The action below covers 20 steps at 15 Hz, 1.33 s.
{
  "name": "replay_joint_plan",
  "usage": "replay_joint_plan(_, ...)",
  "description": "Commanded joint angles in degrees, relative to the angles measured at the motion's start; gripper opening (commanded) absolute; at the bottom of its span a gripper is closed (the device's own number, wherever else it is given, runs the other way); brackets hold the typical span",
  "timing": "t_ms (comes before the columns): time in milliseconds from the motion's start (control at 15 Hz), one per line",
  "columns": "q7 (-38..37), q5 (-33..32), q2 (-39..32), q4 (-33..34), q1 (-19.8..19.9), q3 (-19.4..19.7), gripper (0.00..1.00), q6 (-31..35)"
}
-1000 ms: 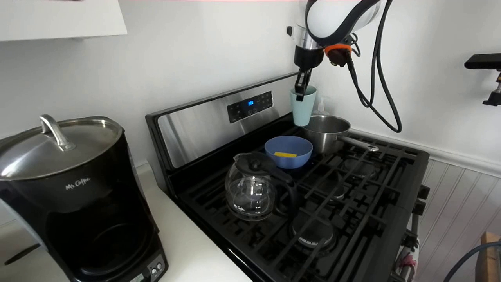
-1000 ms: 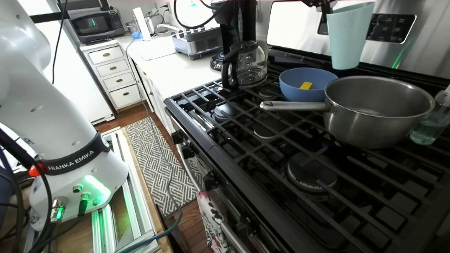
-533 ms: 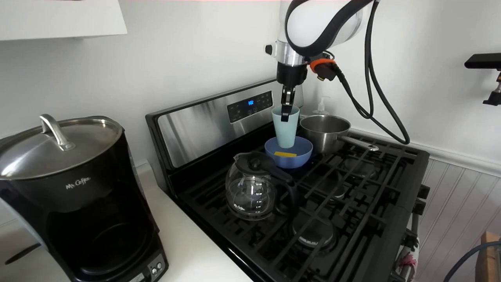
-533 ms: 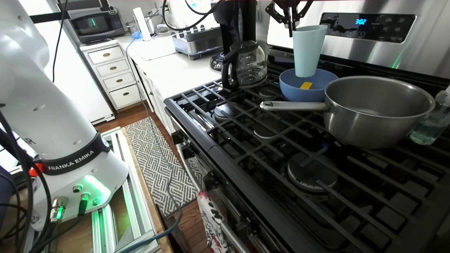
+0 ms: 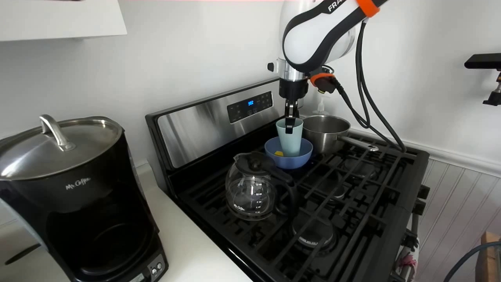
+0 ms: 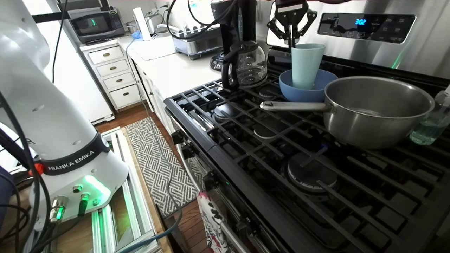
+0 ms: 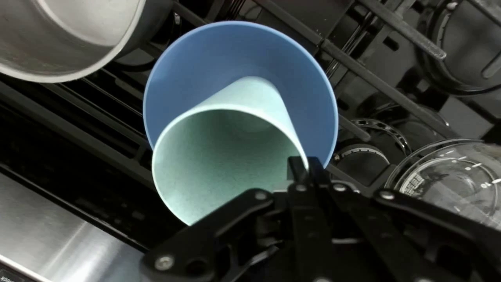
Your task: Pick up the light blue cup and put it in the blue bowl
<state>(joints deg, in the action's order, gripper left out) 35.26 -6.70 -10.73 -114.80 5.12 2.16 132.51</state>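
The light blue cup stands roughly upright, slightly tilted, with its lower part inside the blue bowl in both exterior views, cup (image 5: 291, 144) (image 6: 306, 66) and bowl (image 5: 287, 162) (image 6: 299, 95). I cannot tell whether its base touches the bowl's bottom. In the wrist view the cup's open mouth (image 7: 219, 164) covers part of the bowl (image 7: 188, 74). My gripper (image 7: 308, 168) is shut on the cup's rim, one finger inside and one outside. The gripper also shows in both exterior views (image 5: 289, 128) (image 6: 292, 43). A yellow patch (image 5: 278, 153) shows in the bowl, partly hidden by the cup.
A grey metal pot (image 5: 325, 135) (image 6: 376, 123) stands close beside the bowl, its handle (image 6: 293, 106) reaching past the bowl's front. A glass carafe (image 5: 250, 192) (image 6: 251, 66) stands on the bowl's other side. The stove's back panel (image 5: 211, 129) rises behind. A soap bottle (image 6: 429, 130) is beyond the pot.
My gripper has carried the cup from above the pot side across to over the bowl, then down, so the cup's lower part is now inside it. The cup now hides most of the yellow patch.
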Motion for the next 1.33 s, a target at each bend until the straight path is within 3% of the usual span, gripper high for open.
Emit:
replay_joint_plan(0,0.7,1.4,-2.1,1.7,0.8,-0.3,0.29,-0.9)
replay_joint_plan(67,0.6,1.3,-2.1,1.6,0.8,-0.3,0.3,-0.8)
replay_joint_plan(400,0.4,1.4,-3.0,1.7,1.2,-0.4,0.63,-1.2)
replay_joint_plan(467,0.1,1.3,-3.2,1.8,1.3,-0.3,0.52,-1.3)
replay_joint_plan(533,0.1,1.2,-3.2,1.8,1.4,-0.3,0.48,-1.2)
replay_joint_plan(600,0.1,1.4,-3.1,1.7,1.5,-0.4,0.66,-1.2)
replay_joint_plan(667,-0.1,1.3,-2.9,1.6,1.5,-0.4,0.77,-1.1)
replay_joint_plan(733,-0.3,1.0,-2.6,1.5,1.4,-0.3,0.77,-1.0)
replay_joint_plan(933,-0.8,0.6,-1.5,0.8,1.3,-0.3,0.97,-0.4)
replay_joint_plan(1267,-1.1,0.9,1.7,-1.0,1.0,-0.5,1.0,0.3)
